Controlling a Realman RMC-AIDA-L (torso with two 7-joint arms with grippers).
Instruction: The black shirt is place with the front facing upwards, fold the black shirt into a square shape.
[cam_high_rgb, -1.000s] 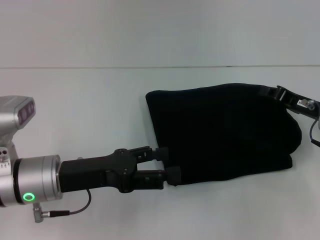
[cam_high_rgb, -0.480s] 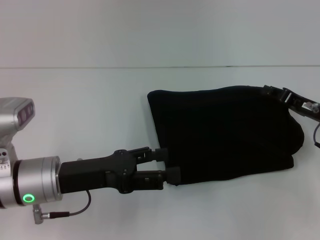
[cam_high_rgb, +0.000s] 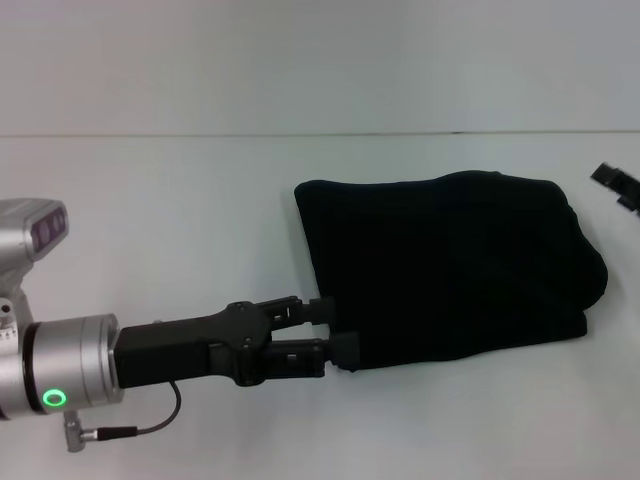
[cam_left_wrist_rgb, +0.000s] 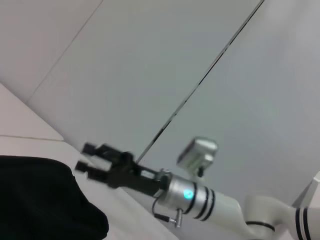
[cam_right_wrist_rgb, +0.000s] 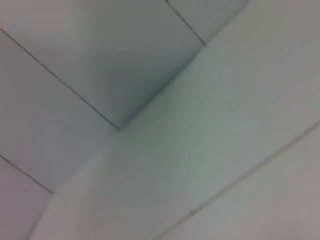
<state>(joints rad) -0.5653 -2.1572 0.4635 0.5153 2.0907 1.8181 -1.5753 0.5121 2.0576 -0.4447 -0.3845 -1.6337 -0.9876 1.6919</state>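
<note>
**A:** Where is the black shirt (cam_high_rgb: 450, 270), and what is to be said of the claws?

**B:** The shirt lies on the white table (cam_high_rgb: 180, 220) as a folded bundle, wider than it is deep, with a rounded bulge at its right end. No lettering is seen on its upper face. The left claw (cam_high_rgb: 335, 327) is found at the shirt's near left corner. Its fingers are held apart, with the tips well above the cloth's edge. No cloth is caught between them. The right claw (cam_high_rgb: 615, 185) is seen off the shirt's far right corner, clear of the cloth.

**A:** What step is judged to be in hand, and how is it best done?

**B:** A further fold toward a square is judged to be next, since the bundle is not yet square. All layers at the near left corner should be taken between the fingers, not only the top one. The edge should be lifted low and carried across the shirt. It should be laid flush with the opposite edge, so that no layer is dragged out of line. The bulge at the right end should be flattened if possible.

**A:** What is given by one view and not by another?

**B:** In the head view only a sliver of the right claw is shown. In the left wrist view it is shown whole, with its fingers parted and empty, just beside the shirt's edge. In the right wrist view nothing of the task is shown.
</note>
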